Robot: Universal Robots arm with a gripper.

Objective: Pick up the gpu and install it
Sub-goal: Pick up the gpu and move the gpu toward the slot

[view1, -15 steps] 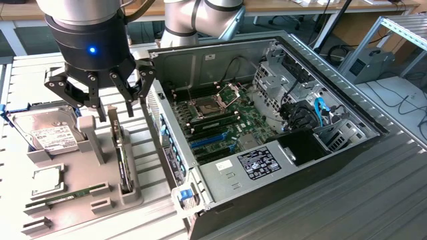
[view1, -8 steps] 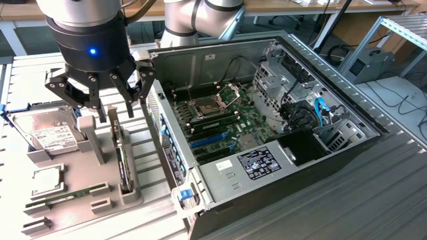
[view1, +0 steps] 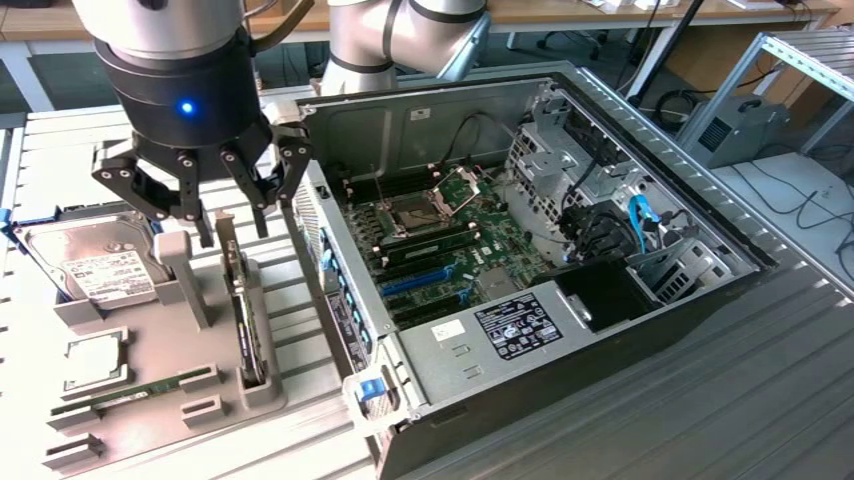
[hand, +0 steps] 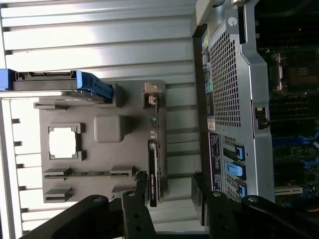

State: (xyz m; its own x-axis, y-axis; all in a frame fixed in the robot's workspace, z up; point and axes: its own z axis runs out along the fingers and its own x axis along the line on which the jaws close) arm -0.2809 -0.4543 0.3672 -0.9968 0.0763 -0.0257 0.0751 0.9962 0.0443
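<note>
- The ribbed metal surface [view1: 747, 400] [hand: 99, 40] carries everything. It lies bare toward the exterior view's right, beyond the case.
- One computer case [view1: 614, 390] [hand: 224, 74] lies on its side with the side panel off, so the motherboard is open from above. Its perforated rear wall runs just beside the tray, with only a narrow strip of surface between them.
- One arm [view1: 180, 60] comes down from the top of the exterior view, wrist pointing straight down over the tray.
- One grey tray [view1: 174, 330] [hand: 99, 154] sits on the exterior view's left of the case, with a raised block near its middle.
- One hard drive [view1: 100, 265] [hand: 55, 82] with a white label leans in a blue holder at the tray's far edge from the case.
- One gpu [view1: 240, 300] [hand: 153, 169] stands on its long edge in a slot along the tray edge nearest the case. Nothing stands above it but the claw.
- One claw [view1: 234, 232] [hand: 174, 219] hangs over the gpu's far end with its jaws part open. It holds nothing and is not touching the card.
- One processor chip [view1: 94, 360] [hand: 63, 142] lies flat in a square recess.
- One memory stick [view1: 140, 388] [hand: 89, 173] stands on edge in a slot, well apart from the gpu.
</note>
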